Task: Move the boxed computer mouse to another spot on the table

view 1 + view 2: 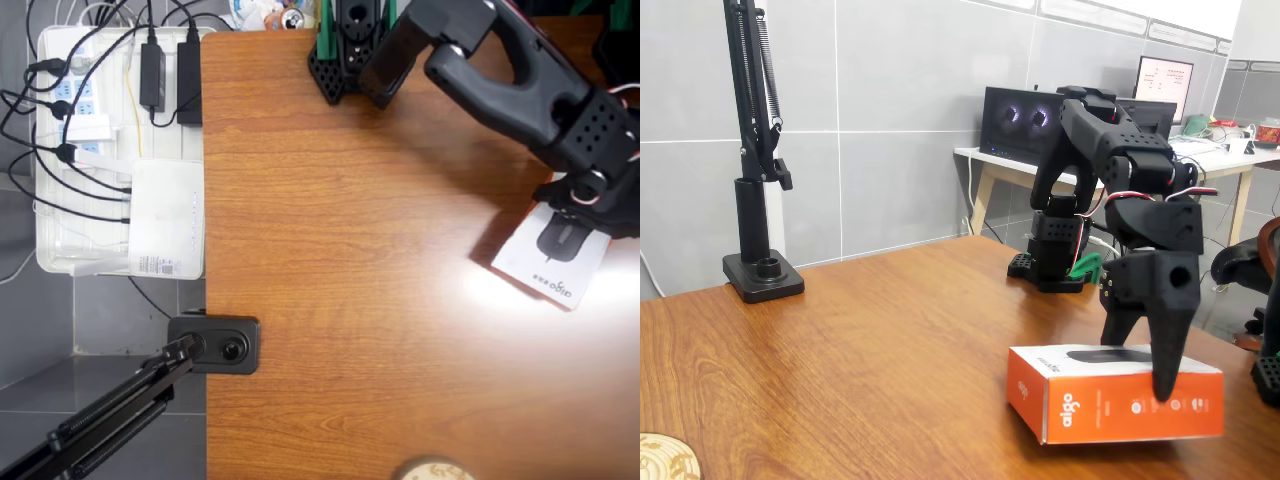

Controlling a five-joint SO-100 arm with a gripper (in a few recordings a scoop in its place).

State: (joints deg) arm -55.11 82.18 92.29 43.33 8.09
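The boxed computer mouse (1115, 392) lay flat on the tabletop (350, 250) near its right edge in the overhead view, pincer (1140, 375) spread astride it, not lifted; the move itself looked undone.

We see the boxed computer mouse (553, 255) lying flat on the brown woodgrain table (350, 250) near its right edge in the overhead view, white face up, turned askew, orange sides (1110, 405) showing.
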